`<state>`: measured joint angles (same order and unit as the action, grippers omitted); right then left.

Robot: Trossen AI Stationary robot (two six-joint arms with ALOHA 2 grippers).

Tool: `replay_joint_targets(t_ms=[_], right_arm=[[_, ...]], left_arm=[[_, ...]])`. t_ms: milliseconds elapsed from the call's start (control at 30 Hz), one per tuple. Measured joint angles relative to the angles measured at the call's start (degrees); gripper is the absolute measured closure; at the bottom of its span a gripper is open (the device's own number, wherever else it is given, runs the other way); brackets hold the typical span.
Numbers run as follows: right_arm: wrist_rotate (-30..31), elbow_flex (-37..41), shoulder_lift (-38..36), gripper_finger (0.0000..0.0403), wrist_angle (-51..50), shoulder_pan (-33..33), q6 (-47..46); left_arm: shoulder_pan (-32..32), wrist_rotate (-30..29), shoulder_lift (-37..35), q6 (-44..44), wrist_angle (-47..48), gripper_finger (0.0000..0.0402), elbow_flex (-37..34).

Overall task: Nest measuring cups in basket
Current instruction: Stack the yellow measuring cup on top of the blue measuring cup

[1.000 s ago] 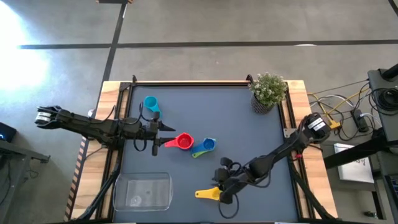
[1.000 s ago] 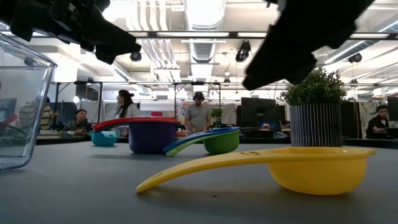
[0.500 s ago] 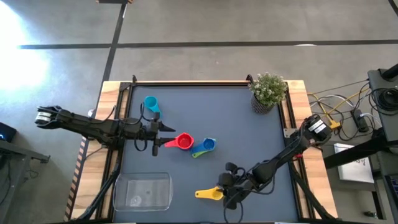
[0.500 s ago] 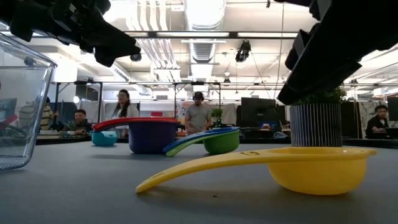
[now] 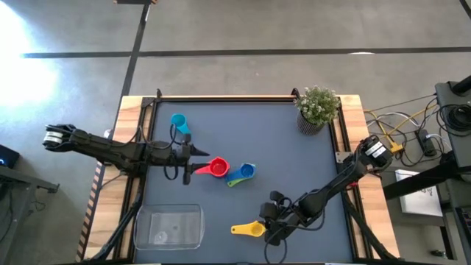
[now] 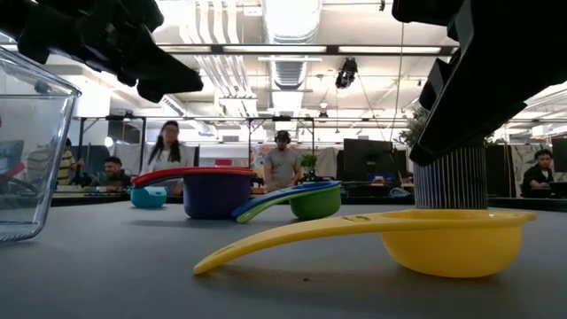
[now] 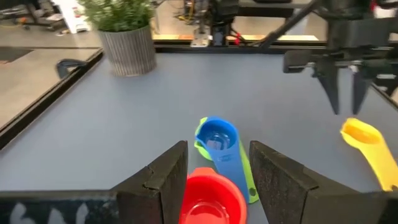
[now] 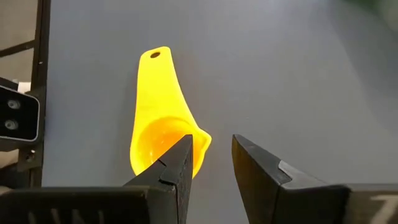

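The yellow cup [image 5: 249, 230] lies on its bowl near the table's near edge. My right gripper [image 5: 266, 223] hangs open just above its bowl [image 8: 165, 127], apart from it [image 6: 443, 235] in the low view. The red cup [image 5: 215, 168] sits nested in a dark purple one [image 6: 213, 197]. My left gripper [image 5: 193, 160] is open beside the red cup's handle, its fingers well above the red cup [image 7: 211, 198]. The dark blue cup [image 5: 246, 171] rests inside the green one [image 6: 312, 204]. The light blue cup [image 5: 179, 123] stands farther back. The clear basket [image 5: 168, 227] is near-left. No orange cup shows.
A potted plant [image 5: 318, 109] stands at the far right corner. A wooden frame [image 5: 221, 98] rims the table. Open mat lies between the cups and the plant, and between the basket and the yellow cup. People stand in the room beyond the table.
My right gripper has moved toward the near edge and come over the yellow cup's bowl. My left gripper has dipped a little. No cup has moved.
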<state>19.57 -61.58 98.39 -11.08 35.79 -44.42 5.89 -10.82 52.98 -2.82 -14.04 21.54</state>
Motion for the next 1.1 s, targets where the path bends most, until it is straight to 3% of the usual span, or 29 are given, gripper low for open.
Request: replay_joint_targets(t_ms=[733,1100], right_arm=[[-1.2,-0.9,5.6,0.0305,1.1,0.7,-2.5],[-3.3,-0.9,5.6,0.039,0.4,0.7,-0.3]], left_arm=[[0.0,-1.7,0.1,-0.9,-0.1,0.0247,0.0],[0.0,-1.7,0.2,-0.9,0.0,0.0247,0.0]])
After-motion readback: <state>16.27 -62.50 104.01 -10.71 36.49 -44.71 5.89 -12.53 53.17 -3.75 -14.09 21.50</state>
